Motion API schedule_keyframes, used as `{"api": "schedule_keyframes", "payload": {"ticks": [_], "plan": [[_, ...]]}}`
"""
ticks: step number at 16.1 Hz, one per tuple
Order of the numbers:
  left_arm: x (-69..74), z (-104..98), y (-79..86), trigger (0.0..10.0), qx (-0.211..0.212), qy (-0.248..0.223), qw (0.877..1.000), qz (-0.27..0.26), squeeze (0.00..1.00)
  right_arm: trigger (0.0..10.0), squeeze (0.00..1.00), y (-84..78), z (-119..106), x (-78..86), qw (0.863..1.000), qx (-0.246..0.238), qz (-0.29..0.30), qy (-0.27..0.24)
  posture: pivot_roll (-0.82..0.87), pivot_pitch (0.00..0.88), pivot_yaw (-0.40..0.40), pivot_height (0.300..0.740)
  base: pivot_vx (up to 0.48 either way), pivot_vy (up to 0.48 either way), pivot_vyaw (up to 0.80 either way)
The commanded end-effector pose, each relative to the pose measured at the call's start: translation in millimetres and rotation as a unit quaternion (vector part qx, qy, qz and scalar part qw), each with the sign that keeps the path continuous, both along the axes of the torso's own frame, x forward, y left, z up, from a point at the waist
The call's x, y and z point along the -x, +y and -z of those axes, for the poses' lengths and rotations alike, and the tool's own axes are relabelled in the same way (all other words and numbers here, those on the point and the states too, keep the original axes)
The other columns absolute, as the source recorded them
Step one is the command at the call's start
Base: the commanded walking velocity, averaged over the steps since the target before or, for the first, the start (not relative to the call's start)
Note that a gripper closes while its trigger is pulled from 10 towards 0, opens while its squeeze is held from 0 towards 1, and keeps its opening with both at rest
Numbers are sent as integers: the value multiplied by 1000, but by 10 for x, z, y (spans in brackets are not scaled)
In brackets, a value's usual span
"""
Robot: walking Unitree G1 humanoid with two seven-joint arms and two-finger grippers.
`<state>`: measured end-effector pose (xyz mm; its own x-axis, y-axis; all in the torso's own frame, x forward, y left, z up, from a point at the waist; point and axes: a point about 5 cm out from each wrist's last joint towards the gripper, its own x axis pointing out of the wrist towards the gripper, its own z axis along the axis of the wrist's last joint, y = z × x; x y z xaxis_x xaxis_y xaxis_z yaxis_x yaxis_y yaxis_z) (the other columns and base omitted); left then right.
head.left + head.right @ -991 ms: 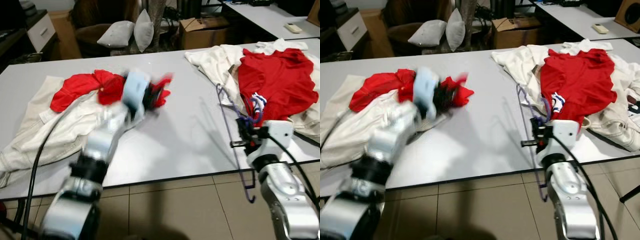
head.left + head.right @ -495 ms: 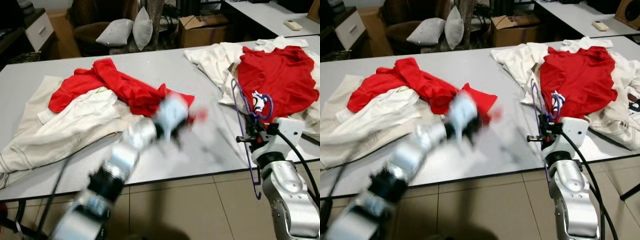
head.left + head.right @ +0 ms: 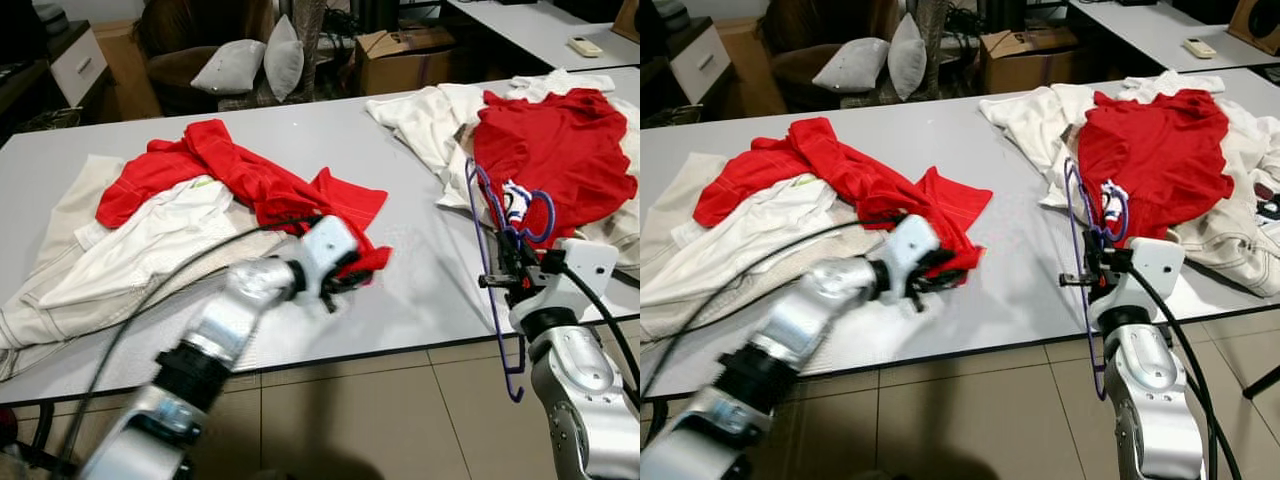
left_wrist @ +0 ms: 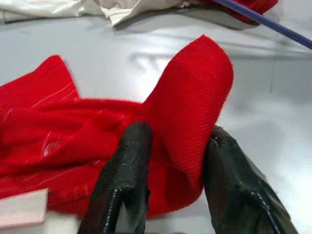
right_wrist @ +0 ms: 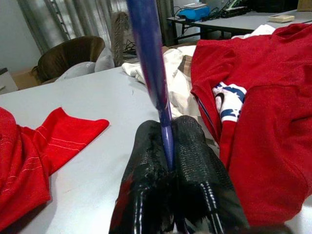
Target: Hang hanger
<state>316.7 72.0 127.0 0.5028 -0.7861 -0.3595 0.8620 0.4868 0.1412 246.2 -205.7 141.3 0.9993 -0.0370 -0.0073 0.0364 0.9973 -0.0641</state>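
The red shirt has been dragged toward frame centre by the clenched left hand; the hanger (blue) stays gripped in the right hand, ready for dressing.

**A living room pressed into service as a workroom**

We're looking at a room that mixes home and work. Up front, a long pale grey table with a dark edge, standing on a floor of beige glazed tiles. Behind it, a dark brown armchair carrying two light grey cushions, very much lounge furniture. Beside that, an open brown cardboard box sits on the floor, and a white cabinet front shows at the far left. A second pale table stands at the back with a white remote control on it. From the right wrist view, grey curtains hang along the far wall.
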Motion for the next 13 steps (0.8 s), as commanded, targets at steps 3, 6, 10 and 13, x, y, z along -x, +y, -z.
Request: {"api": "schedule_keyframes", "payload": {"ticks": [3,6,10,13], "plan": [[-47,-75,252,10000,21,8,999,-33,1000,10000,0,30,34,-41,1000,-8,-8,12,-2,0,92,740,0,0,0],[-182,-106,639,10000,23,-2,993,-115,1000,10000,0,38,21,-23,1000,-9,-13,9,-15,0,98,740,0,0,0],[-301,-6,849,10000,-49,-23,987,-150,0,10000,0,-51,-16,5,1000,-3,-1,5,-48,0,115,740,0,0,0],[-288,-73,570,10000,52,27,991,-118,0,10000,0,-94,-25,3,1000,1,2,4,-43,0,111,740,0,0,0]]}}
